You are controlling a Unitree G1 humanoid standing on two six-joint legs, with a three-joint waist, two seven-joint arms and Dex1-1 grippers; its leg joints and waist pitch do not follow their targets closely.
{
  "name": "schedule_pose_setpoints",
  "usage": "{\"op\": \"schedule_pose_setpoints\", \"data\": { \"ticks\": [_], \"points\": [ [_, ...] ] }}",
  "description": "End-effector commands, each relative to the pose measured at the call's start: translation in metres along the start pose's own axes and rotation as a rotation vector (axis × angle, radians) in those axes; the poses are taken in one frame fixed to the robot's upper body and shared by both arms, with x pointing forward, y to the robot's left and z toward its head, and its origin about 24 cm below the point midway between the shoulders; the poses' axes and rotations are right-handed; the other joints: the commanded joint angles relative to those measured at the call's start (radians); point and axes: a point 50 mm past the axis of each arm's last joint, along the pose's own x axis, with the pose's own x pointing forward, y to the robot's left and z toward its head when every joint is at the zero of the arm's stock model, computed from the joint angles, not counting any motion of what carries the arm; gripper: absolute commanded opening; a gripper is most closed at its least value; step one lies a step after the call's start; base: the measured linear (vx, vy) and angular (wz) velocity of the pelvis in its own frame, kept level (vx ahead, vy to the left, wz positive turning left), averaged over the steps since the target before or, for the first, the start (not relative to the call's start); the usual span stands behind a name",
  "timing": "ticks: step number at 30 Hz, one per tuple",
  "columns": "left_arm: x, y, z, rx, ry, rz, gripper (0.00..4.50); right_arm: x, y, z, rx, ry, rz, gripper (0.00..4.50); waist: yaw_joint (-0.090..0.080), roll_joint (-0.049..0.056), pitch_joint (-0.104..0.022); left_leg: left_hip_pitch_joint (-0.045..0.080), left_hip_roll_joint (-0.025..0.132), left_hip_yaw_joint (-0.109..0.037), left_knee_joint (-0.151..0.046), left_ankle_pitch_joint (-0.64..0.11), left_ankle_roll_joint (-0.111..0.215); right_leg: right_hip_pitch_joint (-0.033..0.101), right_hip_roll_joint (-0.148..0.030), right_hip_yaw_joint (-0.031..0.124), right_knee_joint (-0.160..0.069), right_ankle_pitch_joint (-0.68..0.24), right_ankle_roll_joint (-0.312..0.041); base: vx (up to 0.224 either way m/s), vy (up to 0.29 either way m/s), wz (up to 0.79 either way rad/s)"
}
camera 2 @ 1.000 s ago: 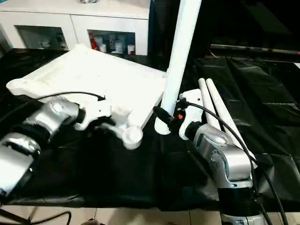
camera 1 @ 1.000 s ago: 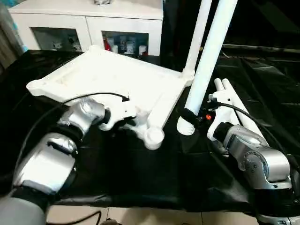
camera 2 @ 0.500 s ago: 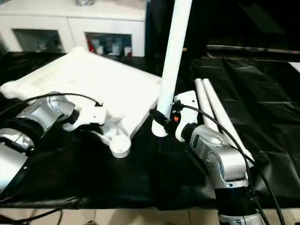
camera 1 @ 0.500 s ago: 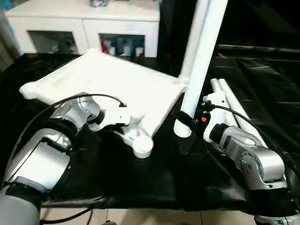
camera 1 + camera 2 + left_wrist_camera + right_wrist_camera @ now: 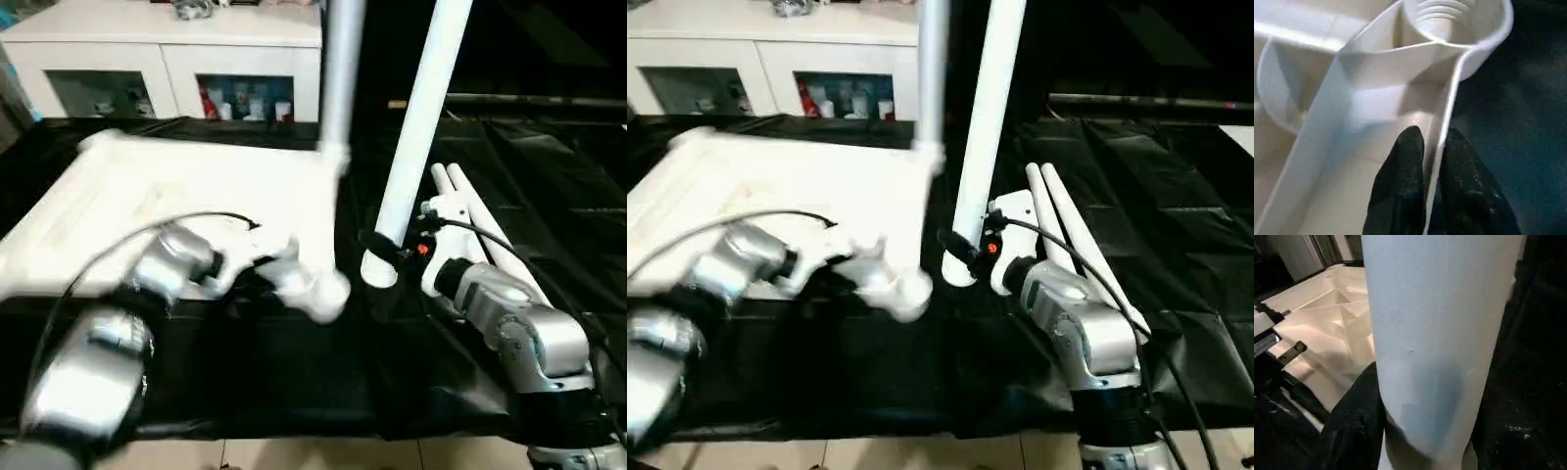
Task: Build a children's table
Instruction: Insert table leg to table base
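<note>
The tabletop [image 5: 186, 196] lies underside up on the black cover [image 5: 549, 176], one leg [image 5: 338, 69] standing in its far corner socket. The left gripper [image 5: 1432, 196] pinches the tabletop rim beside the near socket [image 5: 1457, 19], one finger each side of the wall. The right gripper [image 5: 377, 245] clamps a second leg [image 5: 416, 137] near its lower end, holding it upright just beside that socket. Two spare legs [image 5: 480, 220] lie behind the right gripper

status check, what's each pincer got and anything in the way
Left pincer clamped on tabletop rim by corner socket. Right pincer holds a leg upright. One leg fitted, two spare legs lying beside.
</note>
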Motion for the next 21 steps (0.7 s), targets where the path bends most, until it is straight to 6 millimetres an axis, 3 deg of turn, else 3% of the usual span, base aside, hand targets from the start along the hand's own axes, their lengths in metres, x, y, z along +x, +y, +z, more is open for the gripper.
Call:
{"op": "schedule_pose_setpoints", "data": {
  "ticks": [1, 3, 4, 6, 7, 8, 9, 13, 14, 17, 18, 21],
  "points": [
    [0.013, -0.015, -0.020, -0.084, 0.007, 0.029, 0.35, 0.000, -0.003, 0.001, -0.001, -0.002, -0.027, 1.91, 0.004, -0.015, -0.052, 0.000, -0.018, 0.013, -0.070, -0.313, -0.016, 0.031, -0.027, 0.014, -0.099, -0.409, -0.158, 0.000, 0.000, 0.00],
    [0.017, -0.017, -0.017, -0.117, -0.028, 0.032, 0.20, 0.000, -0.003, 0.000, 0.000, 0.003, -0.033, 1.91, 0.005, -0.018, -0.051, 0.001, -0.020, 0.013, -0.069, -0.320, -0.014, 0.028, -0.027, 0.014, -0.103, -0.448, -0.140, 0.000, 0.000, 0.00],
    [0.023, -0.023, -0.008, -0.144, -0.096, 0.025, 0.17, 0.000, -0.004, -0.001, 0.002, 0.008, -0.039, 1.91, 0.003, -0.032, -0.050, 0.001, -0.019, 0.015, -0.070, -0.323, -0.013, 0.026, -0.027, 0.014, -0.107, -0.472, -0.129, 0.000, 0.000, 0.00],
    [0.027, -0.029, 0.000, -0.128, -0.153, 0.020, 0.13, 0.000, -0.005, -0.001, 0.002, 0.012, -0.040, 1.91, 0.005, -0.024, -0.051, -0.003, -0.020, 0.012, -0.072, -0.309, -0.009, 0.025, -0.029, 0.014, -0.105, -0.470, -0.121, 0.000, 0.000, 0.00],
    [0.027, -0.030, 0.001, -0.119, -0.160, 0.019, 0.07, 0.000, -0.004, -0.001, 0.003, 0.012, -0.039, 1.91, 0.003, -0.023, -0.052, -0.006, -0.019, 0.013, -0.072, -0.300, -0.006, 0.025, -0.027, 0.014, -0.103, -0.441, -0.122, 0.000, 0.000, 0.00],
    [0.027, -0.031, 0.003, -0.103, -0.173, 0.018, 0.03, 0.000, -0.004, -0.001, 0.004, 0.014, -0.038, 1.91, 0.004, -0.030, -0.054, -0.006, -0.020, 0.014, -0.071, -0.296, -0.003, 0.025, -0.027, 0.013, -0.104, -0.427, -0.123, 0.000, 0.000, 0.00],
    [0.027, -0.032, 0.004, -0.093, -0.181, 0.019, 0.00, 0.000, -0.004, -0.001, 0.006, 0.014, -0.038, 1.91, 0.007, -0.026, -0.056, -0.005, -0.019, 0.015, -0.071, -0.288, 0.000, 0.025, -0.027, 0.015, -0.101, -0.396, -0.125, 0.000, 0.000, 0.00],
    [0.027, -0.037, 0.008, -0.066, -0.226, 0.017, 0.00, 0.001, -0.005, 0.000, 0.013, 0.014, -0.035, 1.91, 0.006, -0.028, -0.061, -0.013, -0.020, 0.017, -0.071, -0.216, 0.009, 0.033, -0.024, 0.012, -0.090, -0.260, -0.144, 0.000, 0.000, 0.00],
    [0.026, -0.040, 0.012, -0.050, -0.255, 0.018, 0.46, 0.001, -0.006, 0.000, 0.009, 0.016, -0.035, 1.91, 0.007, -0.028, -0.061, -0.012, -0.020, 0.018, -0.070, -0.209, 0.011, 0.033, -0.024, 0.012, -0.088, -0.247, -0.148, 0.000, 0.000, 0.00],
    [0.025, -0.040, 0.011, -0.031, -0.236, 0.026, 0.71, 0.001, -0.006, 0.000, 0.003, 0.019, -0.035, 1.91, 0.009, -0.027, -0.064, -0.012, -0.021, 0.021, -0.067, -0.176, 0.019, 0.036, -0.026, 0.013, -0.083, -0.195, -0.167, 0.000, 0.000, 0.00],
    [0.025, -0.040, 0.009, -0.018, -0.214, 0.036, 0.71, 0.001, -0.006, 0.000, -0.003, 0.020, -0.034, 1.91, 0.010, -0.024, -0.068, -0.011, -0.020, 0.021, -0.064, -0.152, 0.023, 0.038, -0.024, 0.013, -0.078, -0.139, -0.176, 0.000, 0.000, 0.00],
    [0.023, -0.036, 0.005, 0.005, -0.165, 0.074, 1.05, 0.001, -0.005, 0.000, -0.010, 0.022, -0.032, 1.91, 0.011, -0.022, -0.065, -0.010, -0.020, 0.021, -0.066, -0.157, 0.023, 0.038, -0.021, 0.012, -0.077, -0.099, -0.184, 0.000, 0.000, 0.00]
  ]
}}
